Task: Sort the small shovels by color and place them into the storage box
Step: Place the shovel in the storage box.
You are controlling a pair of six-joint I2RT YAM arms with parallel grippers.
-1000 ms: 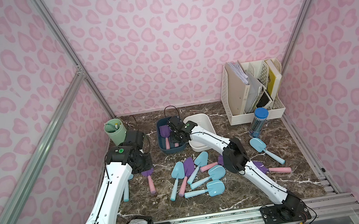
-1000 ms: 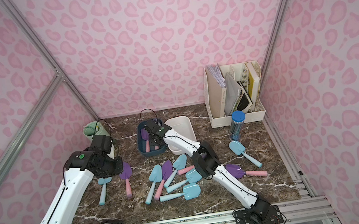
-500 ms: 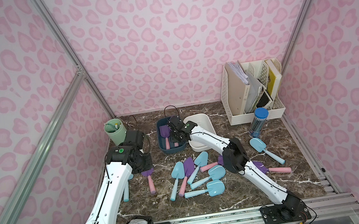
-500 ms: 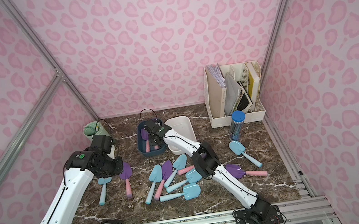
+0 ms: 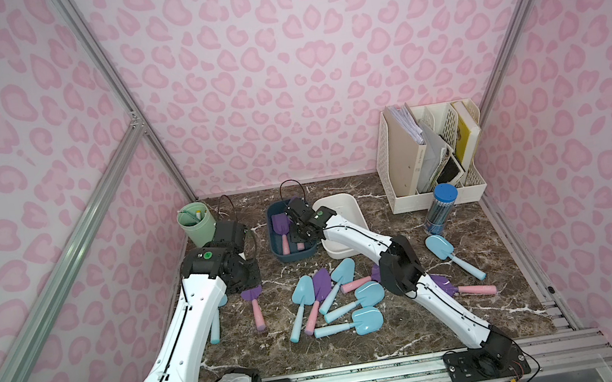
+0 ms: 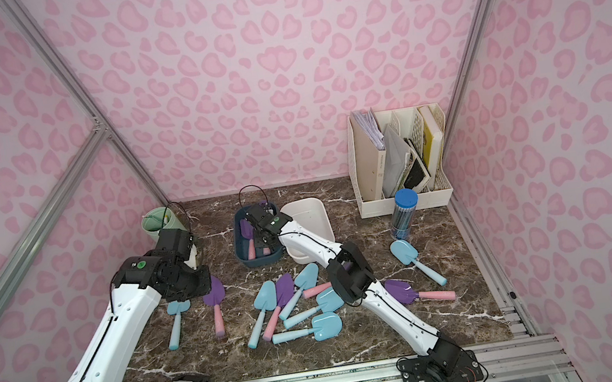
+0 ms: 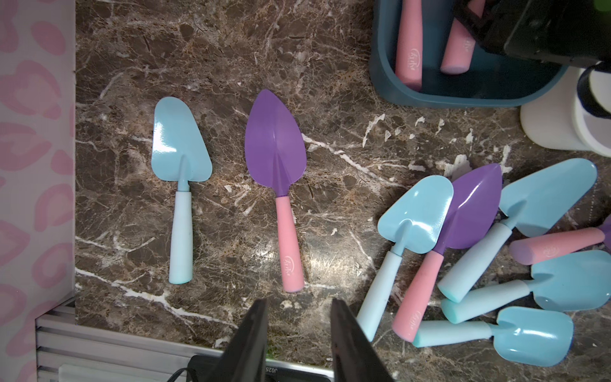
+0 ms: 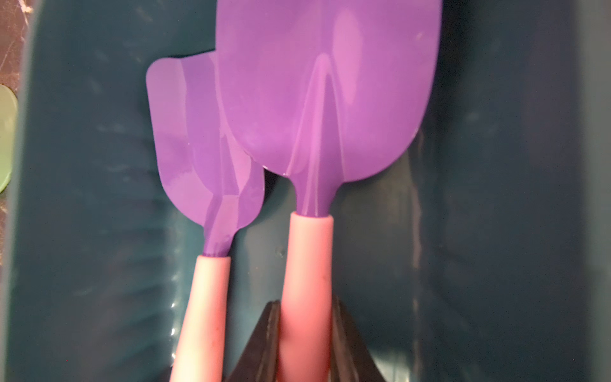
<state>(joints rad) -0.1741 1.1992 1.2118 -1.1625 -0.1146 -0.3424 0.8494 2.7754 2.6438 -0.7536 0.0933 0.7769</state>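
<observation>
In the right wrist view my right gripper point(image 8: 305, 302) is shut on the pink handle of a purple-bladed shovel point(image 8: 324, 99), inside the dark blue storage box point(image 8: 496, 165). A second purple shovel point(image 8: 198, 148) lies beside it in the box. In both top views that arm reaches into the box point(image 5: 293, 256). My left gripper point(image 7: 299, 302) hangs open and empty over the table, just short of the handle end of a purple shovel point(image 7: 276, 145). A light blue shovel point(image 7: 180, 145) lies next to that one. Several more shovels sit heaped mid-table point(image 5: 327, 298).
A white box point(image 5: 351, 210) stands right of the blue one. A green cup point(image 5: 195, 223) is at the back left. A file rack point(image 5: 429, 154) and a blue-lidded pen jar point(image 5: 439, 210) are at the back right. A light blue shovel point(image 5: 440, 246) and a purple shovel point(image 5: 445, 286) lie by the right arm.
</observation>
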